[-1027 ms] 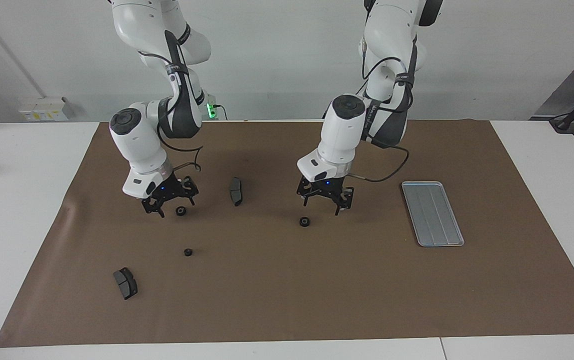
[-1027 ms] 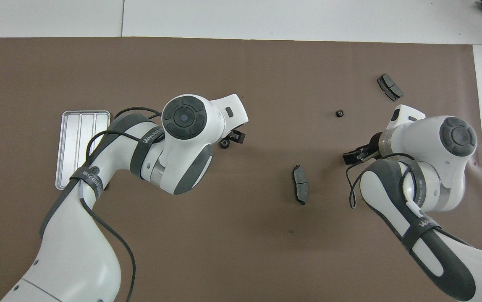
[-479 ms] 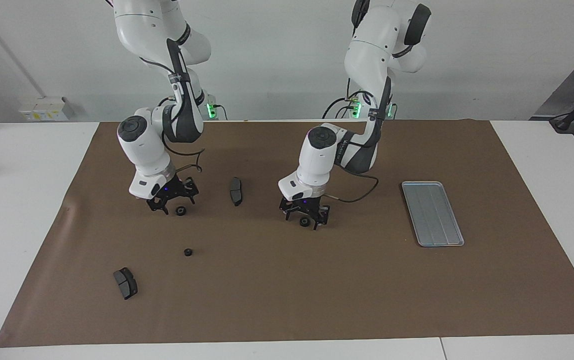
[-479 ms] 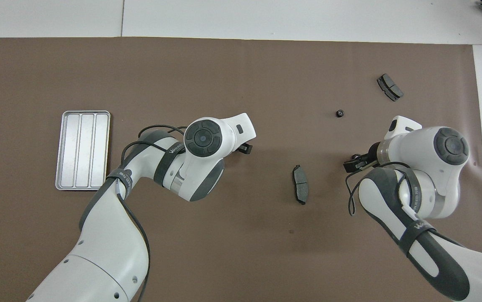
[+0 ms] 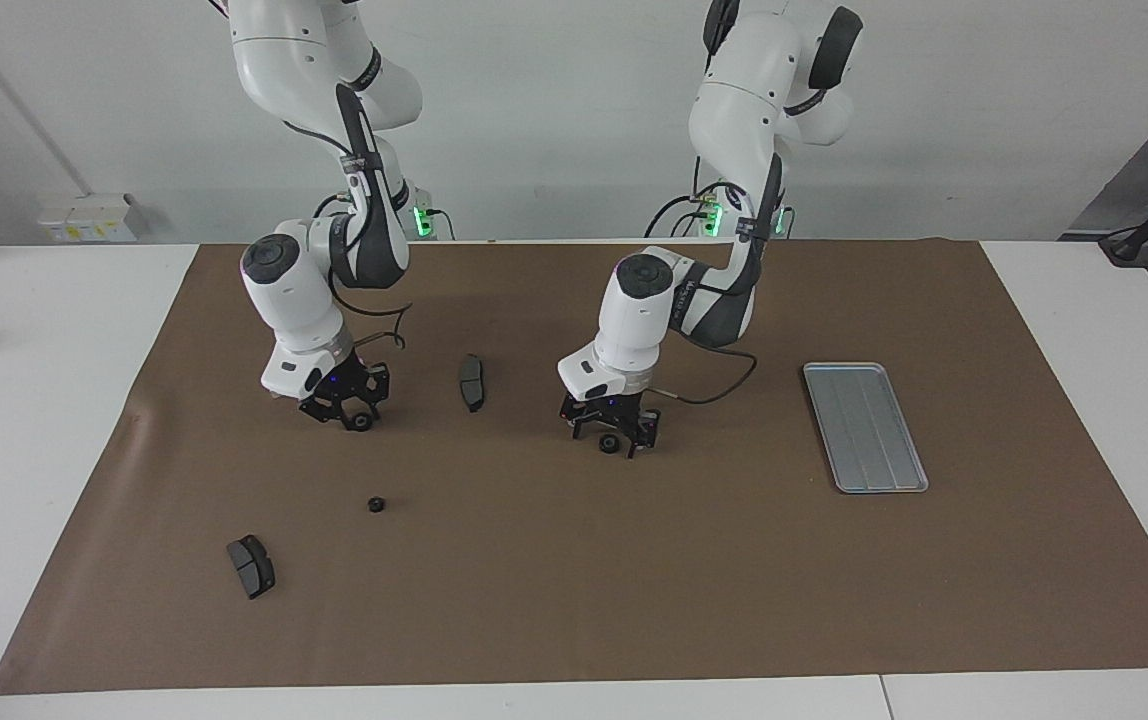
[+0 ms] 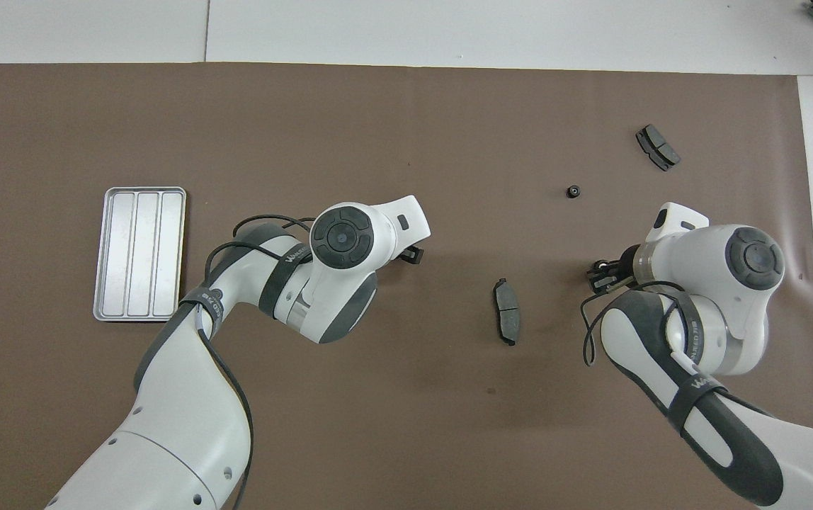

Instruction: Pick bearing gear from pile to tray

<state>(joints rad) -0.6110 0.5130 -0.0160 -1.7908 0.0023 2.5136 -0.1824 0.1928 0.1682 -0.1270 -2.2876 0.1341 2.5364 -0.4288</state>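
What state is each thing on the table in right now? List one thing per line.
left gripper: down at the mat, fingers around a gear.
right gripper: down at the mat, around another gear.
loose gear: lying free.
tray: flat, empty.
two brake pads: lying untouched.
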